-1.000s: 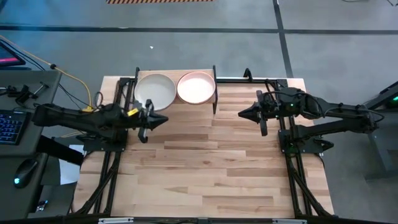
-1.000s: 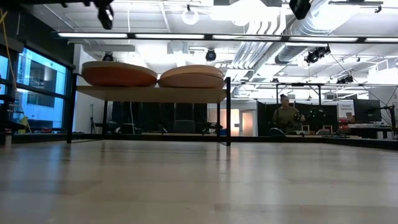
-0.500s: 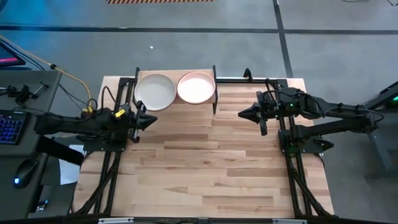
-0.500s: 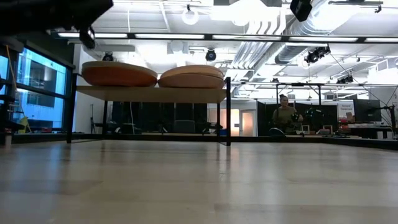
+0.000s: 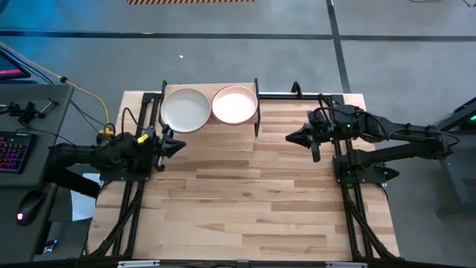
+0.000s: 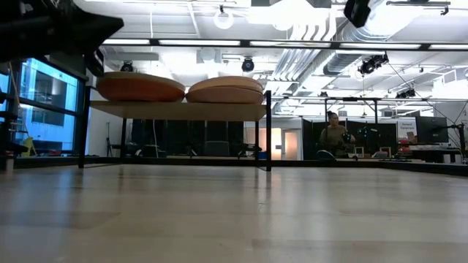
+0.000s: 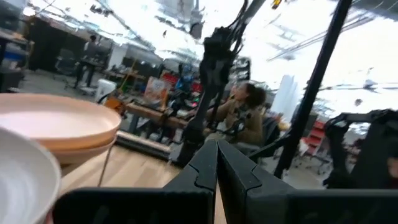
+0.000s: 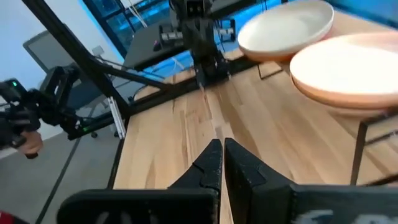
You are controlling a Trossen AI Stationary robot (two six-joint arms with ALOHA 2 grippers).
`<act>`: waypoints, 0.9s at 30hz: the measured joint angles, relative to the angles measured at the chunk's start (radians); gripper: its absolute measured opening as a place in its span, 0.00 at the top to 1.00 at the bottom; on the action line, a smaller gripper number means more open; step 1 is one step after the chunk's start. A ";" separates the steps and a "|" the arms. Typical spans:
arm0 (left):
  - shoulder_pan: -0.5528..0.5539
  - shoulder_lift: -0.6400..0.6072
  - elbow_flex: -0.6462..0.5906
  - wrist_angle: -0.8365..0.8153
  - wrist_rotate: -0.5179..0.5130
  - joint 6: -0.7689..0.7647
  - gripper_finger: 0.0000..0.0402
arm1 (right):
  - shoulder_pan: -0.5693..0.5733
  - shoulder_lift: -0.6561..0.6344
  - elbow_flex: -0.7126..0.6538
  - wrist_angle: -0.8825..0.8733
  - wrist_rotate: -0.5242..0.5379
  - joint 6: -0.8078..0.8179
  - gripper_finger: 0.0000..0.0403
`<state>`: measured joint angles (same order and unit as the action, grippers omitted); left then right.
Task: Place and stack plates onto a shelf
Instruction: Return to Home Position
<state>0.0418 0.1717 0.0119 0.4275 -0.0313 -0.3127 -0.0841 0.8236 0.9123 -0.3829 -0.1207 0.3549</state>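
Two piles of plates sit on the small wood shelf (image 5: 254,83) at the table's far edge. A cream plate (image 5: 186,109) tops the left pile and a pink plate (image 5: 235,104) tops the right. From the low view I see their terracotta (image 6: 139,88) and peach (image 6: 224,90) undersides on the shelf board (image 6: 175,110). My left gripper (image 5: 181,146) hovers shut, near of the cream plate. My right gripper (image 5: 288,137) hovers shut, to the right of the shelf. The wrist views show both pairs of fingers closed: the left gripper (image 7: 216,155) and the right gripper (image 8: 222,152).
Bare butcher-block tabletop (image 5: 245,193) spreads out near of the shelf. The shelf's thin black legs (image 6: 268,131) stand at the far edge. A desk with a keyboard (image 5: 11,149) lies beyond the table's left edge. A person (image 6: 336,135) stands far off in the room.
My left arm has drawn back toward the table's left edge, away from the cream plate's pile, and in the low view it now shows larger at the upper left. The right arm and the plates have kept still.
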 joint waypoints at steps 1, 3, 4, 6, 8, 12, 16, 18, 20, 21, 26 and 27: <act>0.000 -0.002 0.000 0.009 0.004 -0.008 1.00 | 0.000 -0.003 0.000 -0.015 -0.004 0.005 1.00; 0.000 -0.003 0.000 0.015 0.001 -0.019 1.00 | 0.000 -0.017 0.000 -0.058 -0.006 0.004 1.00; 0.000 -0.003 0.000 0.012 -0.006 -0.025 1.00 | 0.000 -0.027 -0.006 -0.069 -0.008 0.002 1.00; 0.000 -0.003 0.000 -0.010 -0.024 -0.028 1.00 | 0.000 -0.059 -0.040 -0.064 -0.008 -0.005 1.00; 0.000 -0.003 0.000 -0.029 -0.030 -0.061 1.00 | 0.000 -0.103 -0.105 -0.017 -0.010 -0.004 1.00; -0.002 -0.003 0.000 -0.033 -0.030 -0.172 1.00 | 0.000 -0.210 -0.299 0.157 -0.021 0.038 1.00; -0.002 -0.003 0.000 -0.043 -0.030 -0.200 1.00 | 0.000 -0.315 -0.465 0.325 -0.037 0.048 1.00; -0.002 -0.003 0.000 -0.043 -0.031 -0.200 1.00 | 0.000 -0.367 -0.521 0.356 -0.037 0.048 1.00; -0.002 -0.003 0.000 -0.043 -0.031 -0.200 1.00 | 0.000 -0.419 -0.562 0.362 -0.037 0.033 1.00; -0.002 -0.003 0.000 -0.043 -0.031 -0.200 1.00 | 0.000 -0.443 -0.578 0.364 -0.037 0.019 1.00; -0.002 -0.003 0.000 -0.043 -0.032 -0.200 1.00 | 0.000 -0.551 -0.666 0.407 -0.037 -0.039 1.00; -0.002 -0.003 0.000 -0.043 -0.032 -0.200 1.00 | 0.000 -0.570 -0.685 0.419 -0.037 -0.037 1.00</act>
<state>0.0402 0.1692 0.0120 0.3847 -0.0635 -0.5129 -0.0841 0.2532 0.2271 0.0361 -0.1578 0.3176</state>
